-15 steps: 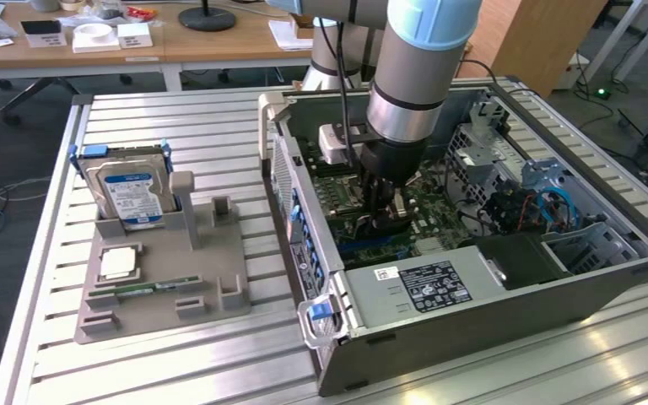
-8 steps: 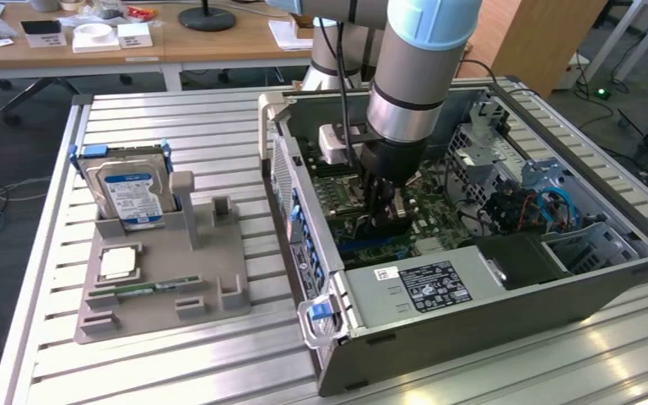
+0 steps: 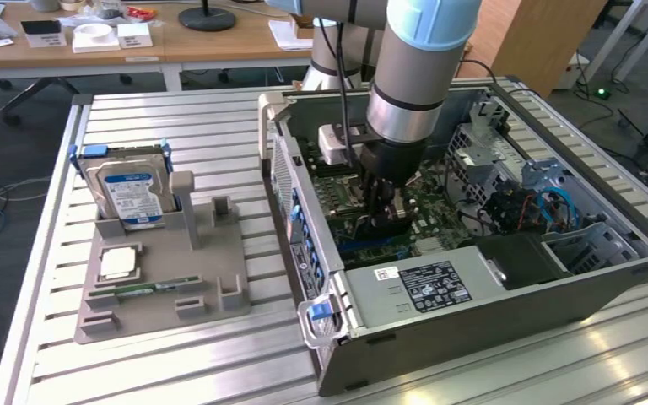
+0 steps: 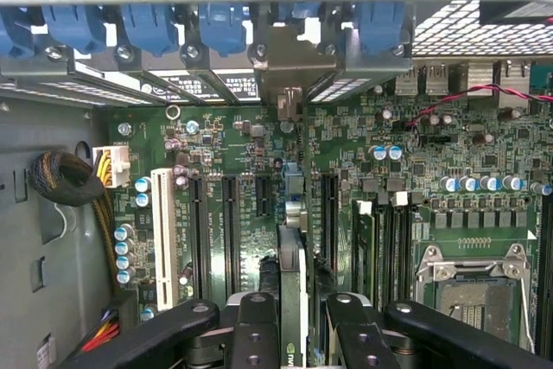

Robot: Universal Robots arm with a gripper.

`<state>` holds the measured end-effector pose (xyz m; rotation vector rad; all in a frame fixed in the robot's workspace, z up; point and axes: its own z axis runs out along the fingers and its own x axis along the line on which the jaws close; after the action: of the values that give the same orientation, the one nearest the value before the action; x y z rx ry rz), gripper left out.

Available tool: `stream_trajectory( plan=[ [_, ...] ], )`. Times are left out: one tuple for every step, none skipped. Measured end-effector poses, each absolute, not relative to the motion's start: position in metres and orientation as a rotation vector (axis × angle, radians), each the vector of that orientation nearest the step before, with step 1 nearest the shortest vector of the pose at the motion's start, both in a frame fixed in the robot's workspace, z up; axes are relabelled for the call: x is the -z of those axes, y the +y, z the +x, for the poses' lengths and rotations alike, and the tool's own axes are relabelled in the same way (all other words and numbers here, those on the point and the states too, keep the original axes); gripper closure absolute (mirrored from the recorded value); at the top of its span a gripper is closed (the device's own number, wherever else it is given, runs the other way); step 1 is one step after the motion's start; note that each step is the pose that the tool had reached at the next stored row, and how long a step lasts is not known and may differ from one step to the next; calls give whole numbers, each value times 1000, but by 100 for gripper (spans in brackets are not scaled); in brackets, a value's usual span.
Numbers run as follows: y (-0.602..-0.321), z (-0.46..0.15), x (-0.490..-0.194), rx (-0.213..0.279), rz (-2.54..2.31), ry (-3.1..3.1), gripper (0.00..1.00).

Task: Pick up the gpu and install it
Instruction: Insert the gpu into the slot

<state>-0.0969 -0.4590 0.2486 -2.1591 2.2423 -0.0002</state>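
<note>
The gripper reaches down inside an open computer case, its jaws clenched on the top edge of the gpu, which stands upright on edge over the green motherboard, between the long black expansion slots. Its silver end bracket meets the case's rear wall beside blue slot clips. On the counter nearby, a grey holder carries a hard drive.

The ribbed, brushed-aluminium table carries a matt grey plastic tray and a grey sheet-metal computer case with glossy blue plastic clips.
</note>
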Motion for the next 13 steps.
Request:
stream_trajectory(
  plan=[
    [-459, -97, -248, 0, -2159, 2242, 74],
    [-459, -98, -248, 0, -2159, 2242, 74],
    [-459, -98, -248, 0, -2159, 2242, 74],
    [-459, -98, -248, 0, -2159, 2242, 74],
    [-459, -98, -248, 1, -2160, 2242, 74],
    [-459, -99, -247, 1, -2160, 2242, 74],
    [-459, -99, -245, 0, -2159, 2242, 74],
    [-459, -99, -245, 0, -2159, 2242, 74],
    [-459, -99, -244, 1, -2159, 2242, 74],
    [-459, -99, -244, 1, -2159, 2242, 74],
    [-459, -99, -244, 1, -2159, 2242, 74],
    [-459, -99, -244, 1, -2159, 2242, 74],
    [-459, -99, -244, 1, -2159, 2242, 74]
  ],
)
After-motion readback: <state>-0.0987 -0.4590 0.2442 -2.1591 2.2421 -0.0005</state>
